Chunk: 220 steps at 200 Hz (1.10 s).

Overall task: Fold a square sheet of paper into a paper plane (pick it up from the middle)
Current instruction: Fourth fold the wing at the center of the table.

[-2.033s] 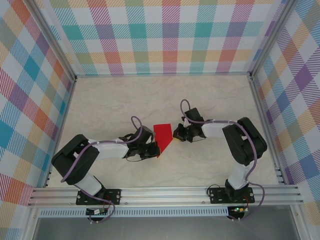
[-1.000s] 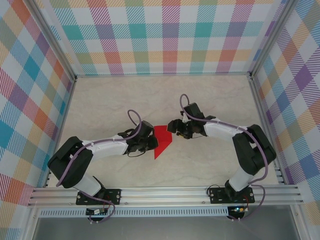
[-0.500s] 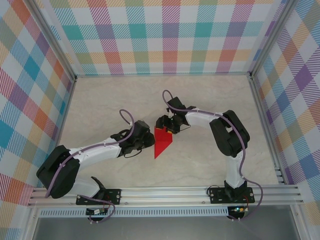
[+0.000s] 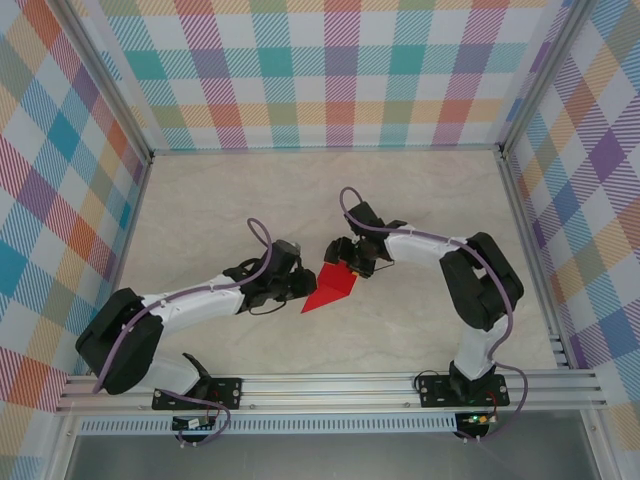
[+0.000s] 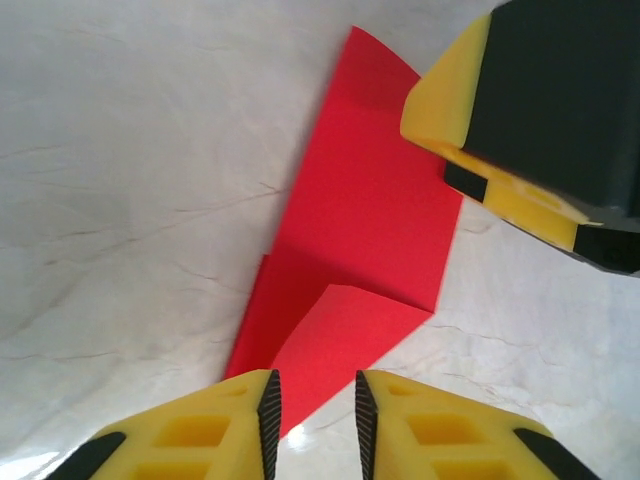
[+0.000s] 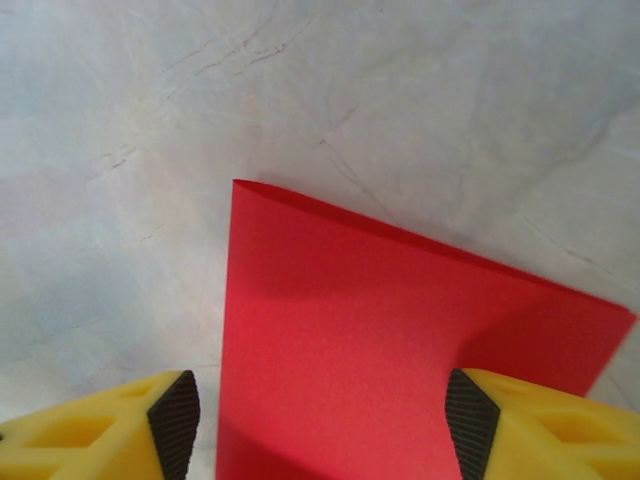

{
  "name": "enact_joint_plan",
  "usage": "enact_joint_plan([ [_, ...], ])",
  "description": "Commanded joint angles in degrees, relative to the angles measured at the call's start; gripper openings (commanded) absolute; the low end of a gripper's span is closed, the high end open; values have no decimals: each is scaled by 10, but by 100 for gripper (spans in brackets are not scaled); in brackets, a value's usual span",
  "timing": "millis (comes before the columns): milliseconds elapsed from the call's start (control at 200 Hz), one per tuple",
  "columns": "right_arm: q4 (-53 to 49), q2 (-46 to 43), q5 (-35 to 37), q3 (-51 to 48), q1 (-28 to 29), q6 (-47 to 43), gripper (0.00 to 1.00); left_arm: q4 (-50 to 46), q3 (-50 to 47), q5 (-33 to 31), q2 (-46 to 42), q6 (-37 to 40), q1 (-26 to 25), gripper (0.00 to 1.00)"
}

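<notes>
Overhead view, left of centre: my left gripper (image 4: 297, 286) sits low over the table (image 4: 200, 210), its nose over the left edge of the red paper (image 4: 330, 288). On its wrist camera the two yellow fingers (image 5: 200, 430) stand a narrow slot apart at the bottom of the frame. The near tip of the paper shows through that slot. Pale table shows beside it in the gap, so I read the jaws as parted a crack, with the paper below them and not pinched.

Centre of the frame: the paper lies on the table, folded to a point that aims at the lower left. One flap is turned over on top at the end nearest the left gripper.

Just right of that, at the paper's upper end, is my right gripper (image 4: 344, 262). Its own camera shows the black pads (image 6: 175, 415) spread wide at the two bottom corners, with the red paper spanning the space between them. Whether its fingertips actually press on the paper, I can't tell from this angle.
</notes>
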Motion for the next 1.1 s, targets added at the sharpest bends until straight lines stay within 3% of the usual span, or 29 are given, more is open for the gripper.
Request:
enact_joint_plan([
  [0, 28, -77, -17, -42, -13, -1, 74, 40, 25, 51, 25, 32, -5, 24],
  [205, 78, -167, -54, -146, -38, 12, 83, 43, 62, 76, 92, 51, -3, 15],
  [365, 112, -181, -93, -191, -38, 47, 84, 34, 78, 44, 124, 45, 3, 11],
  [830, 190, -144, -153, -241, -31, 119, 82, 31, 61, -6, 165, 5, 10, 8],
  [1095, 216, -119, -175, -241, -25, 146, 80, 34, 42, 0, 164, -37, 19, 8],
])
